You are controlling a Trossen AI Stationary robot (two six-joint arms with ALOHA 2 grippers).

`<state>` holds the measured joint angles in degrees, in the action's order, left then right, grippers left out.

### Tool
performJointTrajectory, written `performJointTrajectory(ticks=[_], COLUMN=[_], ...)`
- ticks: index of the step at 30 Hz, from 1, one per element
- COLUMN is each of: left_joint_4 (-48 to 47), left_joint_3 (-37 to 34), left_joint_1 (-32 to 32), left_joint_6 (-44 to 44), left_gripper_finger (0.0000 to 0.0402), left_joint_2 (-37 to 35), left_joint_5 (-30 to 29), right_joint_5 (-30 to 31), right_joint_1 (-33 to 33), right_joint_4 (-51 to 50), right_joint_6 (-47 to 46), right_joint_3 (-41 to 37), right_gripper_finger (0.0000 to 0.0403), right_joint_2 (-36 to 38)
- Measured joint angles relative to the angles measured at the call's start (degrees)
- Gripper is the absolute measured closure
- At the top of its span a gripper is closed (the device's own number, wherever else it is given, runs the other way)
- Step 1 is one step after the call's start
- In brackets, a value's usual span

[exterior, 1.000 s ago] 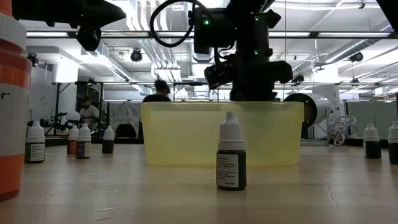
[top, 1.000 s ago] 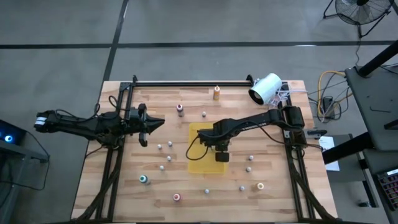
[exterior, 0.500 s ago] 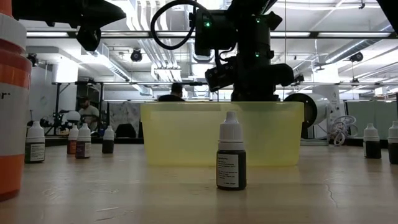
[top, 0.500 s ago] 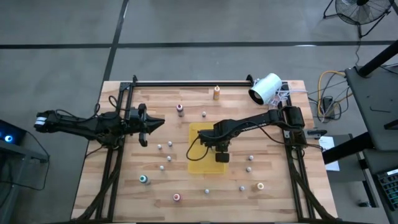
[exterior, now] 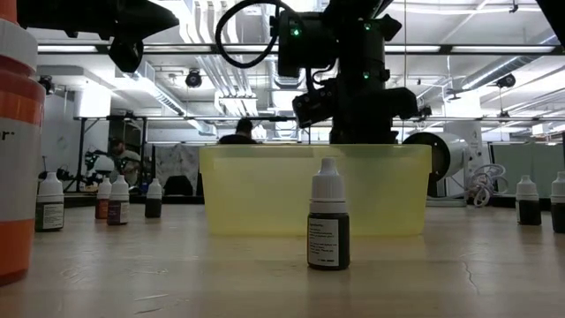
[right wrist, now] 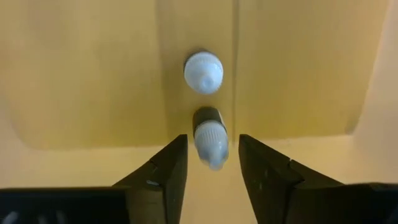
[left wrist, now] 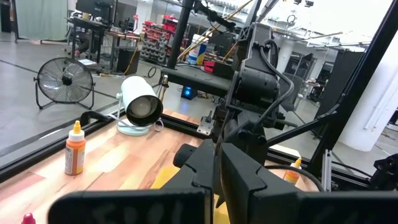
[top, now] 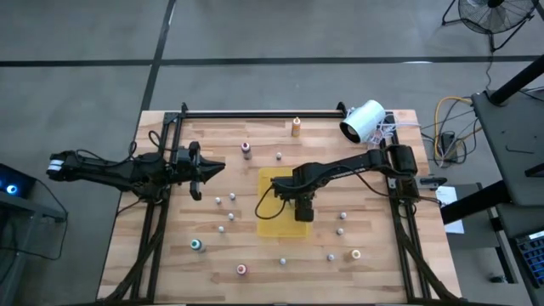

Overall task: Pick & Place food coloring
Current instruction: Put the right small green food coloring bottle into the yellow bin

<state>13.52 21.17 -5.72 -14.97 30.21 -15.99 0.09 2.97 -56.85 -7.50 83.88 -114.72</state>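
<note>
Right wrist view: the right gripper point(right wrist: 212, 165) is seen with its jaws parted over the yellow bin point(right wrist: 81, 74), a small bottle point(right wrist: 211, 138) loose between the fingers and a second bottle point(right wrist: 203, 72) standing just beyond it. Two bottles are thus judged delivered. Many more food coloring bottles point(top: 229, 217) are left scattered around the bin on the table point(top: 161, 255), while the left gripper point(top: 204, 169) is kept closed and empty, well off to the side.
</note>
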Motion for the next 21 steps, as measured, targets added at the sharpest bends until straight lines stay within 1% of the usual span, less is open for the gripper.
performJointTrajectory(ticks=[6,11,21], left_joint_4=[0.0,-0.2,-0.8], left_joint_3=[0.0,0.0,0.0], left_joint_1=[0.0,0.0,0.0], left_joint_6=[0.0,0.0,0.0], left_gripper_finger=[0.0402,0.0402,0.0402], left_joint_2=[0.0,0.0,0.0], left_joint_5=[0.0,0.0,0.0], right_joint_5=[0.0,0.0,-0.1], right_joint_1=[0.0,0.0,1.9], right_joint_4=[-1.0,-2.1,-6.6], right_joint_6=[0.0,-0.7,-9.5], right_joint_3=[1.2,2.4,3.2], right_gripper_finger=[0.0251,0.0246,0.0245], right_joint_2=[2.3,5.7,12.9])
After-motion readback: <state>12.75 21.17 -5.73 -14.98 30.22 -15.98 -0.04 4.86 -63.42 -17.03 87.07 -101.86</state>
